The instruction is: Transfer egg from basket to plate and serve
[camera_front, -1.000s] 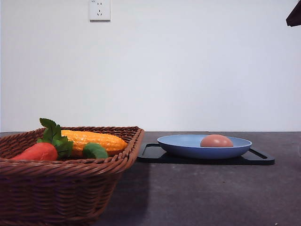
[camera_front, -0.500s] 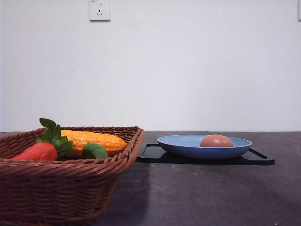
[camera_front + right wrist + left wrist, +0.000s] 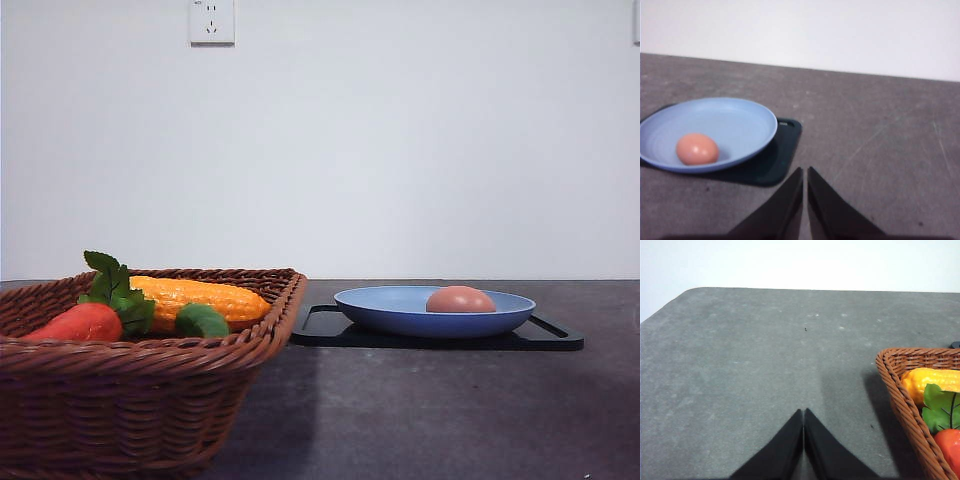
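The pinkish-brown egg (image 3: 460, 299) lies inside the light blue plate (image 3: 400, 310), right of its middle; the right wrist view shows the egg (image 3: 697, 149) resting in the plate (image 3: 740, 120). The brown wicker basket (image 3: 150, 390) stands at the front left of the table. My right gripper (image 3: 805, 175) is shut with nothing in it, hovering over bare table beside the plate. My left gripper (image 3: 803, 416) is also shut and holds nothing, over bare table beside the basket (image 3: 900, 390).
The plate sits on a flat black tray (image 3: 550, 335). In the basket lie a red-orange carrot (image 3: 80, 322) with green leaves, a yellow corn cob (image 3: 200, 296) and a green piece (image 3: 203, 320). A wall socket (image 3: 212, 20) hangs on the white wall behind.
A dark piece of the right arm at the top right corner of the front view has moved out of the picture. The egg, plate and basket have stayed put.
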`<state>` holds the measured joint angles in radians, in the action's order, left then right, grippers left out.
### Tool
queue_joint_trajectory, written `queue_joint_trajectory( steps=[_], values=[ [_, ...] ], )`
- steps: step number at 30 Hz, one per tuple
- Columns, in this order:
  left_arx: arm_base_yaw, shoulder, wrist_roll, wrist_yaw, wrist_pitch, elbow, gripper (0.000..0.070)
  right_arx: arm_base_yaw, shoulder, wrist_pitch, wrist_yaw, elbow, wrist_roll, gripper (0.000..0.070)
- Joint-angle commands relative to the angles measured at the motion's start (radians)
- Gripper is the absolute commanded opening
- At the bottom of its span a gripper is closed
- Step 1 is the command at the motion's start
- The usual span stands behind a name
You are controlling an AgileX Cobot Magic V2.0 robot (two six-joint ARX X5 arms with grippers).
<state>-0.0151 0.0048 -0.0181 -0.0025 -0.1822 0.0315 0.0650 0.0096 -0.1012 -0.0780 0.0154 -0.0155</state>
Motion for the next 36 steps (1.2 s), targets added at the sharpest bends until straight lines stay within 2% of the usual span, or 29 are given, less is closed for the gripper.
queue_joint_trajectory(
  steps=[1,7,36],
  values=[
    [0.002,-0.002,-0.004,0.001,-0.008,-0.022,0.0,0.0,-0.006,-0.01,-0.002,-0.007,0.015,0.0],
    [0.002,-0.002,-0.004,0.001,-0.008,-0.022,0.0,-0.001,-0.006,-0.076,-0.001,-0.007,0.016,0.0],
    [0.002,-0.002,-0.004,0.001,-0.008,-0.022,0.0,-0.001,-0.006,-0.056,0.002,-0.006,0.015,0.0]
  ],
)
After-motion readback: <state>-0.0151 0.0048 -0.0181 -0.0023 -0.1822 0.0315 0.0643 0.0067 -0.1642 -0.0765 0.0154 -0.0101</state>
